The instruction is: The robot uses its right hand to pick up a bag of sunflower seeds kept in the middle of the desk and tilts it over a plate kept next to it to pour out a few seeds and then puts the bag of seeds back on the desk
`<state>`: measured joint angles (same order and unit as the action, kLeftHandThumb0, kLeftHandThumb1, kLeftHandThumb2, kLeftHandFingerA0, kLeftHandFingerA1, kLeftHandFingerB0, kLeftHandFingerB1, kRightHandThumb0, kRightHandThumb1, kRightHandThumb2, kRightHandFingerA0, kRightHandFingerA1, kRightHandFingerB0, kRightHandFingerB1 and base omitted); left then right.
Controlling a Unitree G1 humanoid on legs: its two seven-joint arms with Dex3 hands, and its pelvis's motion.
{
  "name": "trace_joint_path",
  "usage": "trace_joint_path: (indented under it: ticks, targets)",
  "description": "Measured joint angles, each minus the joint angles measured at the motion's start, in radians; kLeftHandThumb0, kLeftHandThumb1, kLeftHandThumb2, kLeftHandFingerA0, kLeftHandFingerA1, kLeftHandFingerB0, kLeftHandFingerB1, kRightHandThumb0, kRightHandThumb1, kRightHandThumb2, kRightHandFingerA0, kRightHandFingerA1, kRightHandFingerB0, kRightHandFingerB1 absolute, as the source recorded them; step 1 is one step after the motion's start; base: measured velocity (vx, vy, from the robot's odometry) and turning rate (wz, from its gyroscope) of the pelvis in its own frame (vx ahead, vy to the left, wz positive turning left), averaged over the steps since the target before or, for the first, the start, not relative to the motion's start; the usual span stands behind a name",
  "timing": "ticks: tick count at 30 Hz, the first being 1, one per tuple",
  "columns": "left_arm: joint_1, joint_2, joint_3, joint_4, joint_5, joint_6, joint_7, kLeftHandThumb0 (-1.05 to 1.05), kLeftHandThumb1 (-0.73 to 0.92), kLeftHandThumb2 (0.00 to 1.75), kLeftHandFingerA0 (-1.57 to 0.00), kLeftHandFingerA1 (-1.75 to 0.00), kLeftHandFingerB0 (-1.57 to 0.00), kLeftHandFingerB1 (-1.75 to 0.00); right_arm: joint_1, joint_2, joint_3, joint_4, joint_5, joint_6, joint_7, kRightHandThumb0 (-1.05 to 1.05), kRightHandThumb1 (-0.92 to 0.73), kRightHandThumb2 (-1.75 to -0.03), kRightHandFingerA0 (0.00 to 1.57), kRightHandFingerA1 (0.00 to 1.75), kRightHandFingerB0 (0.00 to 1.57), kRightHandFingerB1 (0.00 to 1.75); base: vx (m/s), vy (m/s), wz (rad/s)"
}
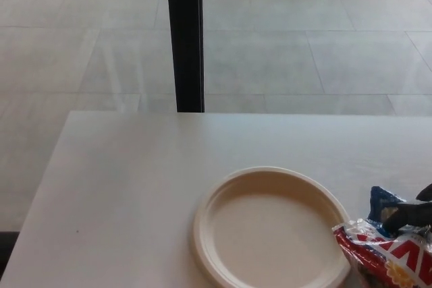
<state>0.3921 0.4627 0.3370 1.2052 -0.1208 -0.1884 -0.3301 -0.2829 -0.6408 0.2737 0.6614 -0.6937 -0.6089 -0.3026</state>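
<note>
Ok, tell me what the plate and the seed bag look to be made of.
Plate: likely moulded paper or fibre pulp, possibly plastic; cream, matte, no sharp highlights, with a soft rolled rim.
Seed bag: thin plastic film; glossy, crinkled, red, white and blue print catching the light, held by the right hand.

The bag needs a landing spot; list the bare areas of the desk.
Free: the desk left of the plate, and the strip behind it. Crowded: the lower right corner, where the right hand and the seed bag sit against the plate's rim.

floor [304,45]: pale grey tiles, soft sheen | black post [185,38]: upright behind desk | desk [121,187]: white
</note>
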Motion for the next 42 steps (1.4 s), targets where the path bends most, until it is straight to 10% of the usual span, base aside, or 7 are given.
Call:
trace_joint_path:
  ticks: [6, 11, 14, 15, 36, 39, 42]
  targets:
    - [0.0, 0.003, -0.01, 0.0, 0.0, 0.0, 0.002, -0.53, 0.71, 0.72, -0.39, -0.73, -0.25, -0.55, 0.008, 0.001, 0.0, -0.027, -0.015, 0.034, -0.021, -0.2, -0.39, -0.99, 1.09, 1.54, 0.94, 0.94, 0.0, 0.0, 0.0]
    - [0.0, 0.003, -0.009, -0.005, -0.001, 0.0, 0.002, -0.49, 0.72, 0.73, -0.36, -0.71, -0.22, -0.55, 0.011, 0.019, -0.007, -0.078, -0.016, 0.097, -0.009, -0.13, -0.38, -1.06, 1.0, 1.75, 0.87, 1.75, 0.0, 0.0, 0.0]
    - [0.001, 0.003, -0.007, -0.011, -0.001, 0.0, 0.001, -0.5, 0.7, 0.73, -0.38, -0.71, -0.22, -0.54, 0.01, 0.037, -0.014, -0.111, -0.015, 0.145, 0.006, -0.15, -0.39, -1.08, 1.0, 1.75, 0.86, 1.73, 0.0, 0.0, 0.0]
    - [0.001, 0.003, -0.007, -0.013, -0.001, 0.0, 0.001, -0.53, 0.72, 0.73, -0.38, -0.7, -0.25, -0.55, 0.01, 0.044, -0.015, -0.121, -0.015, 0.159, 0.012, -0.23, -0.38, -1.08, 1.26, 1.41, 1.17, 1.31, 0.0, 0.0, 0.0]
    - [0.003, 0.002, -0.003, -0.016, -0.002, 0.001, 0.001, -0.54, 0.79, 0.7, -0.34, -0.67, -0.23, -0.52, -0.004, 0.108, -0.041, -0.316, -0.014, 0.449, 0.201, -0.35, -0.43, -0.97, 0.94, 1.75, 0.78, 1.58, 0.0, 0.0, 0.0]
    - [0.004, 0.002, -0.001, -0.017, -0.002, 0.001, 0.001, -0.58, 0.76, 0.87, -0.39, -0.69, -0.23, -0.55, -0.006, 0.115, -0.047, -0.34, -0.012, 0.493, 0.237, -0.3, -0.57, -0.92, 0.96, 1.73, 0.85, 0.93, 0.0, 0.0, 0.0]
    - [0.003, 0.002, -0.001, -0.014, -0.002, 0.001, 0.001, -0.59, 0.76, 0.87, -0.41, -0.71, -0.23, -0.56, -0.007, 0.126, -0.054, -0.367, -0.009, 0.534, 0.265, -0.31, -0.62, -0.9, 0.93, 1.75, 0.75, 1.34, 0.0, 0.0, 0.0]
